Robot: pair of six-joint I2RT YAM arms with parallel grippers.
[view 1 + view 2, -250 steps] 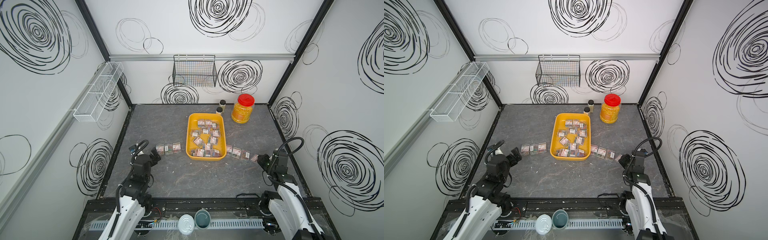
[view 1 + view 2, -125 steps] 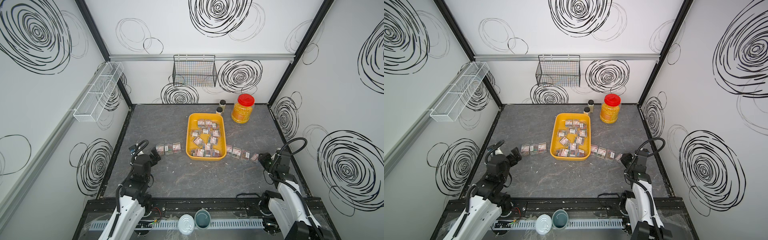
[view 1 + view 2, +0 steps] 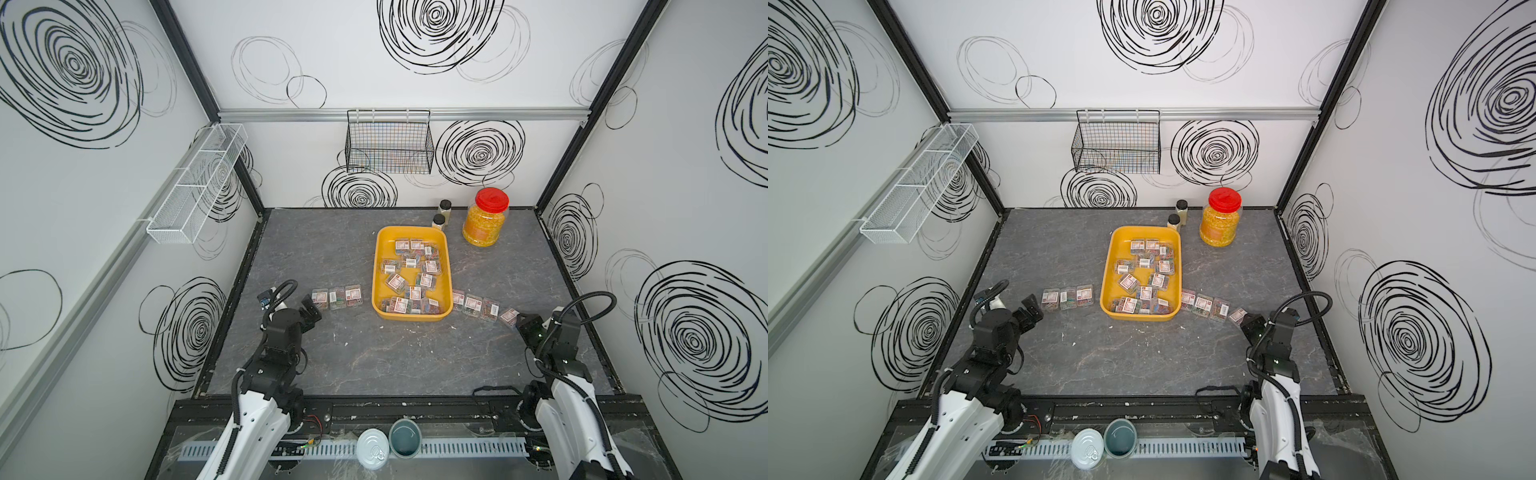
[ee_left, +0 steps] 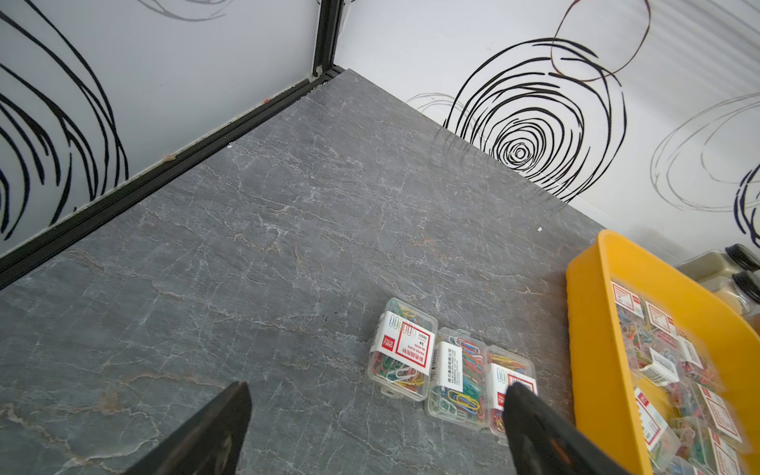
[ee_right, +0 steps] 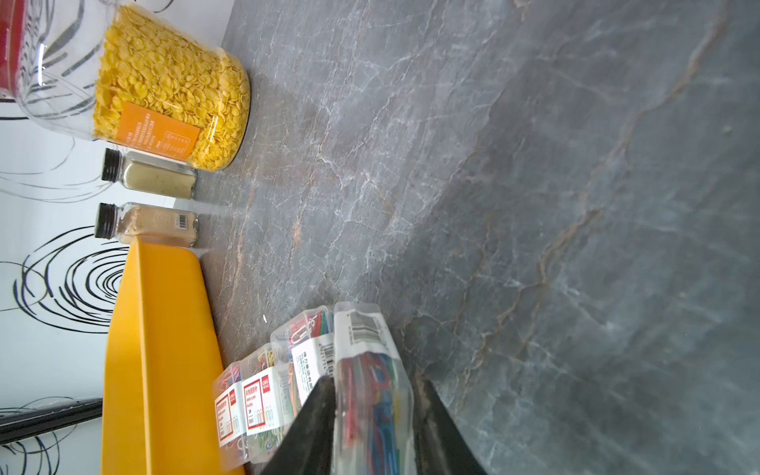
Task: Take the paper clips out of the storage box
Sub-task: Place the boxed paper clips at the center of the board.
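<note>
The yellow storage box (image 3: 376, 270) (image 3: 1106, 270) sits mid-table and holds several clear cases of paper clips (image 3: 411, 270). Three cases (image 3: 336, 296) (image 4: 405, 353) lie in a row on the table to its left. Just short of them my left gripper (image 3: 311, 309) (image 4: 376, 390) stands open and empty. On the box's right is another row of cases (image 3: 473, 305). At that row's outer end one case (image 3: 509, 316) (image 5: 370, 349) rests low by the table between the fingers of my right gripper (image 3: 524, 322) (image 5: 376, 380). Its jaws are slightly parted, with a thin gap on one side.
A red-lidded jar of yellow flakes (image 3: 484, 222) and two black-capped bottles (image 3: 441, 214) stand behind the box. A black wire basket (image 3: 388, 143) hangs on the back wall, a white mesh shelf (image 3: 195, 187) on the left wall. A tin (image 3: 372, 448) and cup (image 3: 405, 436) sit at the front rail.
The right gripper's jaws have parted a little around the case and the arm has drawn back slightly toward the front. The case stays at the row's end. The left arm has not moved.
</note>
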